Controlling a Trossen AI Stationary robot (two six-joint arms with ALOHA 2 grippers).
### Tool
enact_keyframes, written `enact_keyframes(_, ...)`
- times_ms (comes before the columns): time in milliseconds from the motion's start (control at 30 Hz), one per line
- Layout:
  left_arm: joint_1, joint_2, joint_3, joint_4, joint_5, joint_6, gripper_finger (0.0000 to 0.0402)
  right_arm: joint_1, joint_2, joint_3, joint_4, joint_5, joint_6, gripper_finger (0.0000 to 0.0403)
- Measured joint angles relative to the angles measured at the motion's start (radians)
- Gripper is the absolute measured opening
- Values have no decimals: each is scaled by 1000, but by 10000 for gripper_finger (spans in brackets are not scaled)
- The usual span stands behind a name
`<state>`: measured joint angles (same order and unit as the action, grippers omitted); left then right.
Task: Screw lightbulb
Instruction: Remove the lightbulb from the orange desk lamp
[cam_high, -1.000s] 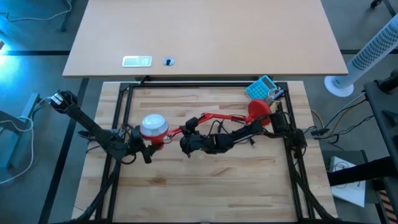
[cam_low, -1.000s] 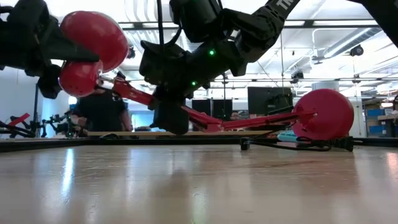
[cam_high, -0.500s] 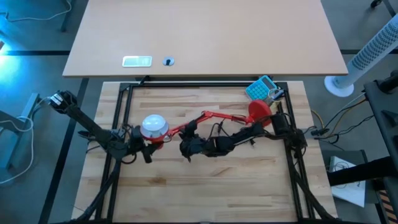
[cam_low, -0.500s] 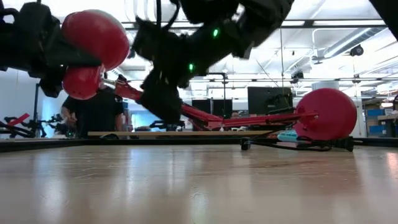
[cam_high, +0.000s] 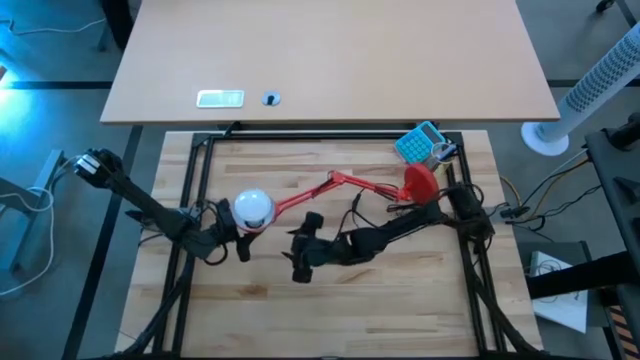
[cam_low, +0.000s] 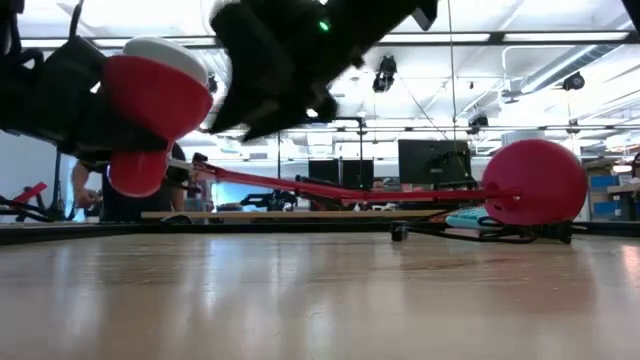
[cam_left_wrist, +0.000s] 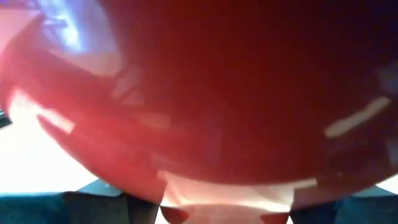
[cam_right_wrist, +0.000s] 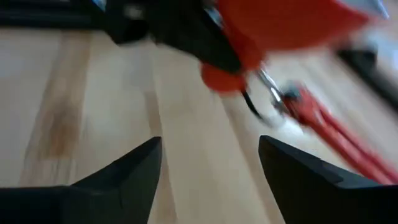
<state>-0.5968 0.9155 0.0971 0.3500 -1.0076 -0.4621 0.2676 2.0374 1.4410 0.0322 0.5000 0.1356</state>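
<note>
A red desk lamp lies across the table. Its round base (cam_high: 420, 181) is at the right and its jointed arm (cam_high: 335, 180) runs left to the cone shade (cam_low: 155, 95). The shade's mouth faces up with the white lightbulb (cam_high: 252, 207) sitting in it; its dome (cam_low: 165, 48) shows above the rim. My left gripper (cam_high: 235, 238) comes from the table's left and is closed on the shade. My right gripper (cam_high: 300, 262) hangs open nearer the table's front edge, right of the shade, with nothing between its fingers (cam_right_wrist: 134, 171). My left gripper has the shade's red outer wall (cam_left_wrist: 143, 186) between its two fingers, reaching in from the table's left and slightly from the near side. The shade is held clear of the table, mouth up, its narrow neck (cam_low: 135, 175) pointing down.
A blue calculator (cam_high: 418, 142) lies at the far right beside the lamp base. Black frame rails (cam_high: 200, 150) and cables edge the work board. A tan desk (cam_high: 330, 60) stands beyond. A person (cam_low: 110, 195) shows in the room behind.
My right gripper has opened, let go of the lamp's arm, risen and drawn back toward the table's near edge. The lamp's arm has straightened. The shade has tipped in my left gripper so its mouth and the bulb now face up.
</note>
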Motion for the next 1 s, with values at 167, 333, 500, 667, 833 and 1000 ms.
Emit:
enact_keyframes(167, -1, 83, 2, 6, 21, -12, 257, -73, -76, -4, -274, -143, 221, 261)
enact_keyframes(333, -2, 153, 3, 5, 38, -8, 256, -180, -125, -9, -336, -297, 257, 259)
enact_keyframes(500, -2, 215, 3, 6, 62, 1, 257, -263, -143, -10, -344, -328, 258, 259)
enact_keyframes(667, -3, 264, 3, -5, 75, 11, 257, -286, -144, -1, -343, -396, 258, 259)
enact_keyframes(833, -3, 313, 3, -38, 100, 4, 266, -276, -144, 18, -343, -431, 259, 259)
enact_keyframes(1000, -2, 347, 1, -88, 163, -19, 290, -258, -146, 39, -342, -457, 259, 259)
